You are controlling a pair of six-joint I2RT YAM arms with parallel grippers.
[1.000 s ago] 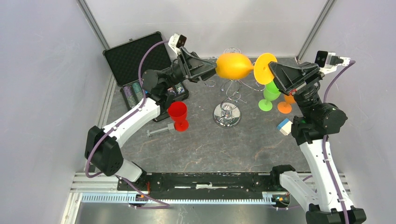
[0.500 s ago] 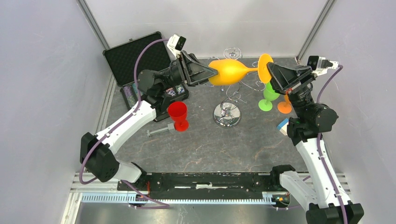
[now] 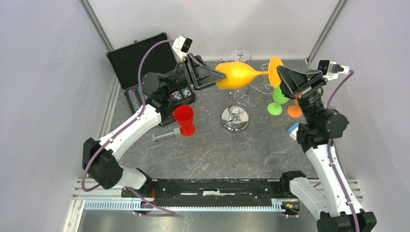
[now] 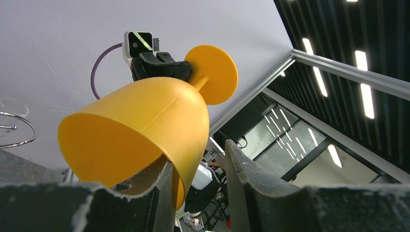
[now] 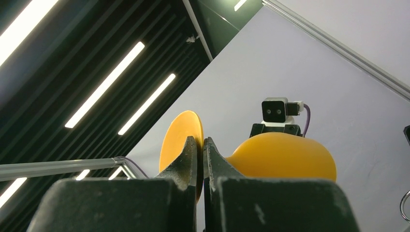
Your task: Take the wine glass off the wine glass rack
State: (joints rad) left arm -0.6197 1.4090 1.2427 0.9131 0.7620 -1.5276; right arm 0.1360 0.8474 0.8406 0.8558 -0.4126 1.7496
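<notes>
The orange wine glass (image 3: 239, 74) lies sideways in the air above the wine glass rack (image 3: 235, 118), gripped only by the foot. The left hand (image 3: 218, 77) straddles the bowl's rim, and the right hand (image 3: 280, 74), nearly closed, pinches the foot. Below is a dark marbled table (image 3: 208, 150), enclosed by pale grey walls (image 3: 43, 72), with strip lights (image 5: 104, 87) overhead.

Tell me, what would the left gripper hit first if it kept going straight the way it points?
The orange wine glass: the left gripper straddles the bowl's rim. Past the glass's foot sits the right gripper, shut on the foot, apparently on the same line, though depth is unclear.
</notes>
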